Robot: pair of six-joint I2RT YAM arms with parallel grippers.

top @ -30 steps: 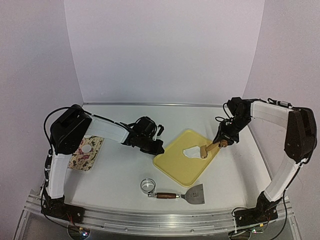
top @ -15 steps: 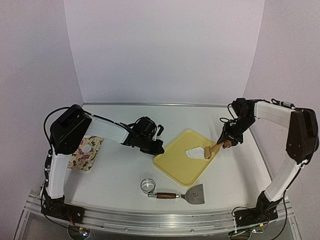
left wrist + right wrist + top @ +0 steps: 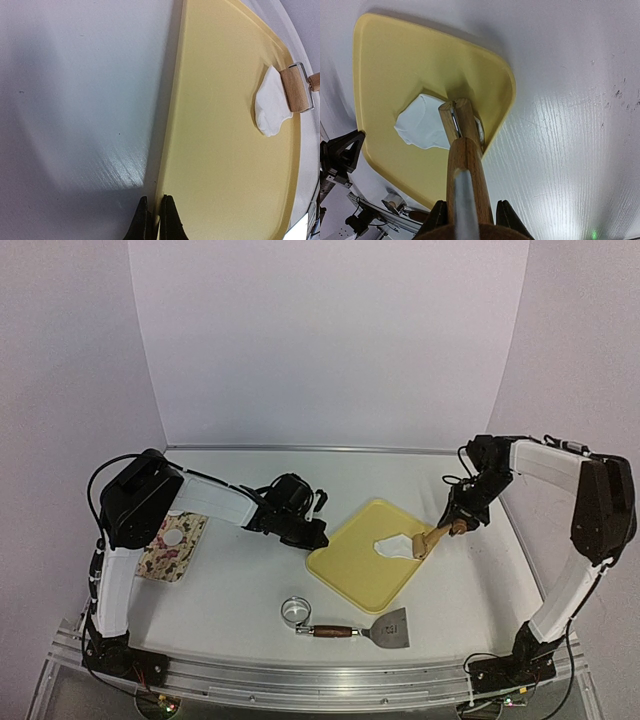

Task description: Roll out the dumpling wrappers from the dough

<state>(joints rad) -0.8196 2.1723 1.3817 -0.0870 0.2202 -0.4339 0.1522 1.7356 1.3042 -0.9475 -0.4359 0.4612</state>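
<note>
One ragged dough patch, roller sitting on its edge

Dough (image 3: 390, 545) lies on the board (image 3: 350, 568) toward its far-right corner, flat-ish but nowhere near round. The roller (image 3: 419, 543) has its drum on the side of the dough closest to that corner, so the dough lies straight ahead of the drum, toward the board's middle. The handle runs back off the board's right edge into the right gripper (image 3: 457, 527), which is clamped around it. That arm is clearly the nearer one, and I'd guess the next stroke wants a push along the handle line. Left gripper (image 3: 152, 220) is at the board's opposite edge, fingers nearly together with the rim between them, so it looks to be pinning the board. One small white disc (image 3: 174, 537), probably a wrapper, lies on a floral mat (image 3: 188, 555) well off the board's left. Ring (image 3: 295, 610) and scraper (image 3: 390, 628) lie near its front edge.
</note>
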